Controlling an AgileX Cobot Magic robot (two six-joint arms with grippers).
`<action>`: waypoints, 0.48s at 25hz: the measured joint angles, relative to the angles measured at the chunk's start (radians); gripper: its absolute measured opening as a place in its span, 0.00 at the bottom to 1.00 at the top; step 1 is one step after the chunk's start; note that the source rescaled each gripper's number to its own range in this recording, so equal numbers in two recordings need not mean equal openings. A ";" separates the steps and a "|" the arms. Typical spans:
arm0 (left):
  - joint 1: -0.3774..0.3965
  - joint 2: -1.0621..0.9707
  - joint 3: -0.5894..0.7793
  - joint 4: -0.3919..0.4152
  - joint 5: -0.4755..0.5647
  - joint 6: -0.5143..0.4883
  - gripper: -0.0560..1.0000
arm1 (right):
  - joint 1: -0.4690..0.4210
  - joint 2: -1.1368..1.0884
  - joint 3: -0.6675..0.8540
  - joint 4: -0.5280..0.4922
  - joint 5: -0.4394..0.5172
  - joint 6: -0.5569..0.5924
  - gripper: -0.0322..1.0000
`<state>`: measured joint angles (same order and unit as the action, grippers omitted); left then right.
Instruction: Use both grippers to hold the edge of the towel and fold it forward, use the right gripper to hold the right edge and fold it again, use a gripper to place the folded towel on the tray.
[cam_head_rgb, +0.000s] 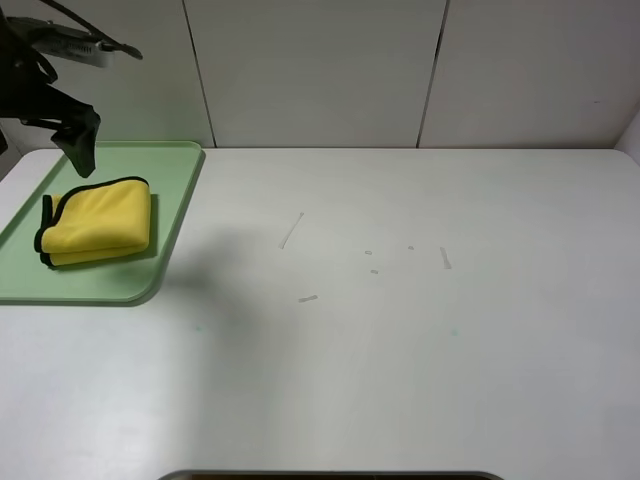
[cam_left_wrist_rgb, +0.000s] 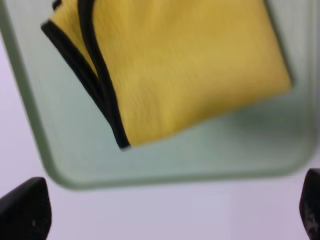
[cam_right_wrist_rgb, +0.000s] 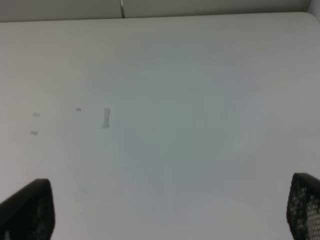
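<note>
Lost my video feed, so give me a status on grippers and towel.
Left gripper open, empty, above tray. Right gripper open over bare table. Towel folded, lying on tray. Nothing in the way.

I see the towel (cam_head_rgb: 100, 220) as soft, plush yellow cloth with black fabric trim. The tray (cam_head_rgb: 170, 215) looks like smooth, matt pale-green plastic. The table (cam_head_rgb: 400, 330) seems a matt white laminate, lightly scuffed.

Folded yellow towel (cam_head_rgb: 98, 222) on the green tray (cam_head_rgb: 170, 225), left gripper (cam_head_rgb: 80, 152) above
</note>
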<state>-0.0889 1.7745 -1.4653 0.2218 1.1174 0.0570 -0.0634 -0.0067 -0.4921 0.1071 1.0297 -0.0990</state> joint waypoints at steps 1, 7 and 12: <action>-0.011 -0.030 0.015 -0.001 0.016 0.000 1.00 | 0.000 0.000 0.000 0.000 0.000 0.000 1.00; -0.075 -0.239 0.174 -0.008 0.056 -0.001 1.00 | 0.000 0.000 0.000 0.000 0.000 0.000 1.00; -0.109 -0.455 0.311 -0.023 0.057 -0.001 1.00 | 0.000 0.000 0.000 0.001 0.000 0.000 1.00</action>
<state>-0.1982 1.3194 -1.1548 0.1993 1.1747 0.0561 -0.0634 -0.0067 -0.4921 0.1080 1.0297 -0.0990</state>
